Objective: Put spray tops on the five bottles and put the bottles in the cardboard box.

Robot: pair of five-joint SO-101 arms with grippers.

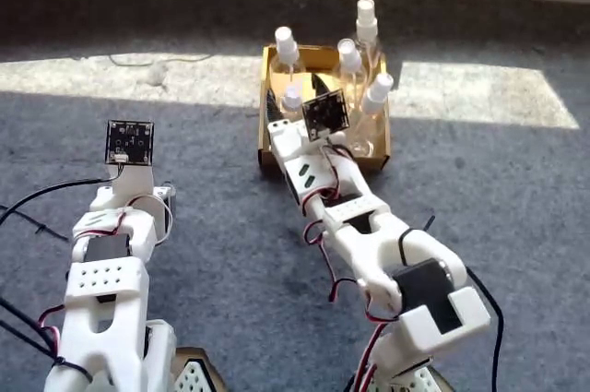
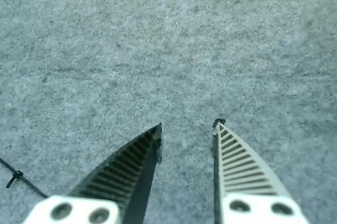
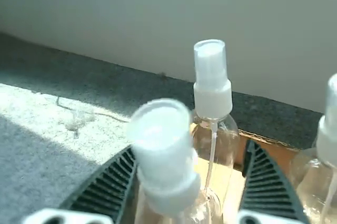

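**High view.** We see the cardboard box (image 1: 313, 60) on the grey carpet (image 1: 516, 226). Five bottles (image 1: 348, 65) stand in it, each wearing a spray top (image 1: 366, 12). The right arm (image 1: 369, 235) reaches over the box's near wall, and the left arm (image 1: 111, 272) sits well apart.

**Left wrist view.** The left gripper (image 2: 188, 125) hangs over bare carpet, jaws spread, holding nothing.

**Right wrist view.** The right gripper (image 3: 190, 150) straddles the near bottle (image 3: 160, 150). Its jaws stand wide with a clear gap on one side, so we judge the bottle is not clamped. A second bottle (image 3: 212, 84) stands just behind.

We judge the task nearly done. The gripper should rise straight up with its jaws wide, so that neither finger catches a spray top or tips a neighbouring bottle.
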